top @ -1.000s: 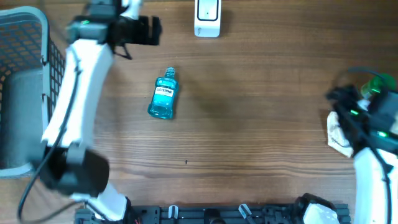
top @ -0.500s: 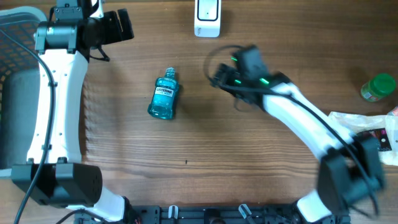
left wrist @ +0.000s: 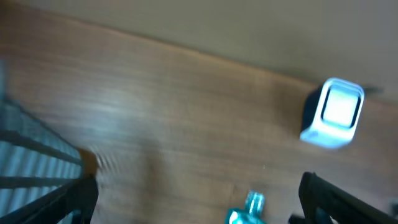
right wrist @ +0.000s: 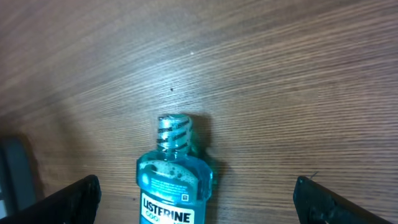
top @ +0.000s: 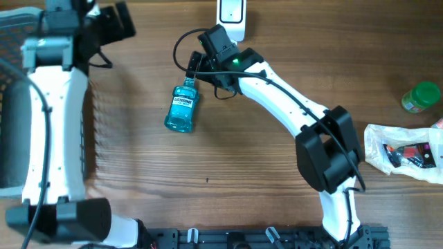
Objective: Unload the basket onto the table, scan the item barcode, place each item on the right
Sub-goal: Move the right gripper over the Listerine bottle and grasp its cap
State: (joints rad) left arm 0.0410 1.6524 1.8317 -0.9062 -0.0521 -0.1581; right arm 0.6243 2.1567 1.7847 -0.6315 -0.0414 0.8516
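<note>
right claw (top: 196,66): wide open, swung left to the cap of the blue bottle (top: 183,109) | left claw (top: 119,19): wide open, slid a bit left | blue bottle: stayed put

In your right wrist view the mouthwash bottle (right wrist: 176,180) runs off the edge at 6 o'clock, its label cut just below the brand name. The right gripper (right wrist: 198,202) shows only as dark fingertips (right wrist: 74,199) at 7 and 5 o'clock. Your left wrist view is smeared throughout. Overhead, the scanner (top: 230,19) is cropped at 12 o'clock, the basket (top: 10,83) at 9 and the plastic bag (top: 405,152) at 3.
</note>
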